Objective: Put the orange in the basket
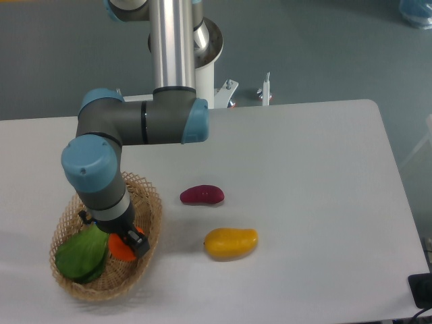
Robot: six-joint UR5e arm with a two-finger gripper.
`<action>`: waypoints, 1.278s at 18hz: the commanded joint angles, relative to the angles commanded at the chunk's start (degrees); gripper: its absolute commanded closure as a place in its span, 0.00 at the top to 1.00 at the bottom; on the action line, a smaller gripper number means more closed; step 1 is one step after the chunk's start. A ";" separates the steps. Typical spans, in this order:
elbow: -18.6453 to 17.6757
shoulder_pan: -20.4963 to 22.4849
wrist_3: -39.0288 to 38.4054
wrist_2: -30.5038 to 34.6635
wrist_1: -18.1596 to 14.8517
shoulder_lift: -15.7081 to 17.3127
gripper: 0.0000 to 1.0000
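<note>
The orange point(121, 248) is a small bright orange-red ball, held above the inside of the basket point(150, 214), an oval tan wicker one at the table's left front. My gripper point(123, 242) points down over the basket's right half and is shut on the orange, partly hiding it. The arm's wrist covers the basket's middle.
A green leafy vegetable point(81, 255) lies in the basket's left half, right beside the orange. A purple oblong vegetable point(202, 195) and a yellow mango-shaped fruit point(231, 242) lie on the white table point(310, 202) to the right of the basket.
</note>
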 joint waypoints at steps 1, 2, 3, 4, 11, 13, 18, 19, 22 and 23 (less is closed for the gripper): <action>0.00 -0.26 -0.26 0.00 0.09 0.00 0.68; -0.27 -0.53 -0.44 -0.09 0.09 0.00 0.68; -0.53 -0.53 -0.62 -0.09 0.26 0.00 0.69; -0.62 -0.62 -0.62 -0.09 0.35 -0.09 0.69; -0.88 -0.97 -1.49 -3.85 1.23 -0.18 1.00; -1.06 -0.88 -3.07 -6.58 1.41 1.05 1.00; -0.18 4.20 -2.73 -4.58 4.47 4.48 1.00; -0.18 5.44 -2.55 -3.70 5.09 4.83 1.00; -0.18 9.65 -1.59 -0.97 5.80 5.18 1.00; -0.27 11.32 -0.28 -0.97 5.72 5.45 1.00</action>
